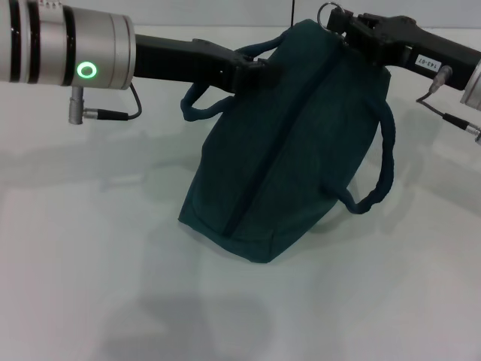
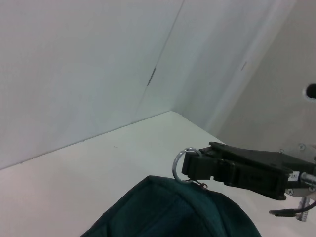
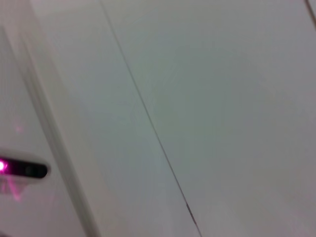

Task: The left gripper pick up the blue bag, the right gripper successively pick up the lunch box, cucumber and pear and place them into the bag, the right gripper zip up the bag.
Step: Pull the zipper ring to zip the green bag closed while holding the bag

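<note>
With the zip line running shut along the blue bag [image 1: 285, 150], I judge packing done and zipping nearly finished. My right gripper [image 1: 347, 24] pinches the ring pull [image 1: 328, 10] at the far end; my left gripper [image 1: 259, 69] clamps the fabric near the bag's upper left edge, bag tilted on the table [image 1: 90, 286].

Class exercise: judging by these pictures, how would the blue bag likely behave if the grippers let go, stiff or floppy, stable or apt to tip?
The blue bag is probably floppy: its fabric sags and its handle droops. It leans while the left gripper and the right gripper grip its top, so it might slump or tip once released.
</note>
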`<state>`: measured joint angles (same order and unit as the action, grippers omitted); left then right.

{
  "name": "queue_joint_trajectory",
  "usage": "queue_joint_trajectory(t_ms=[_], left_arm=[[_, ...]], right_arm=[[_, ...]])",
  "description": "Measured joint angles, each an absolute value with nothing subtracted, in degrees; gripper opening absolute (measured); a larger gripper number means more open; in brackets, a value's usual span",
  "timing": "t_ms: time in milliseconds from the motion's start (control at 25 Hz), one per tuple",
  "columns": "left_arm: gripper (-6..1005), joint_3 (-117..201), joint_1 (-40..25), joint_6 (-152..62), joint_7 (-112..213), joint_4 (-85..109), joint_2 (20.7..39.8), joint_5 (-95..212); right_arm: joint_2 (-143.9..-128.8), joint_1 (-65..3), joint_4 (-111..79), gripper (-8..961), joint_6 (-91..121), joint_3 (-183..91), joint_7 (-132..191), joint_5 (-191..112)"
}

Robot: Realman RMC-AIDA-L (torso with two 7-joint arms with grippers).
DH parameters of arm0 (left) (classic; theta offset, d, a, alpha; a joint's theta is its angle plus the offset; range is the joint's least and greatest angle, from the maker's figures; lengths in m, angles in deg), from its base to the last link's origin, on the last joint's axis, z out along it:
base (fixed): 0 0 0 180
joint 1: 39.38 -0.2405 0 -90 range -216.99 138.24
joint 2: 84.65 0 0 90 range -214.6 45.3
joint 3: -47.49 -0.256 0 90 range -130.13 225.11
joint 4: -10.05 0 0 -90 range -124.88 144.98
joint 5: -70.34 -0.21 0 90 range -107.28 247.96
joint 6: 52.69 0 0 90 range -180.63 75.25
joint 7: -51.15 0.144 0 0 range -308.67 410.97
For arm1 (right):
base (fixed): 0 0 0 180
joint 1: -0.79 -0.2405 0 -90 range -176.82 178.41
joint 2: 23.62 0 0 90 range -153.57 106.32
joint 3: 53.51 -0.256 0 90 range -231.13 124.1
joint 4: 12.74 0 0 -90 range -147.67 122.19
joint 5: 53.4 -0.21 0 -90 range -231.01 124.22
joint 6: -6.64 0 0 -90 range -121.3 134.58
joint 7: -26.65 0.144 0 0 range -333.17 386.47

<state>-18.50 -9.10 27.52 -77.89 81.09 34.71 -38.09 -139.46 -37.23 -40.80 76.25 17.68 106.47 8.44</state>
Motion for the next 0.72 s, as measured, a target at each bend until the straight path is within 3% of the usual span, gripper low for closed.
queue_joint_trajectory(t_ms=[720], left_arm=[[45,-15.72,-9.0,34.71,-67.54,80.31,34.47,-32.68]], right_arm=[[-138.84,-35.35,-38.95,13,76.8,16.31,119.74,6.28]])
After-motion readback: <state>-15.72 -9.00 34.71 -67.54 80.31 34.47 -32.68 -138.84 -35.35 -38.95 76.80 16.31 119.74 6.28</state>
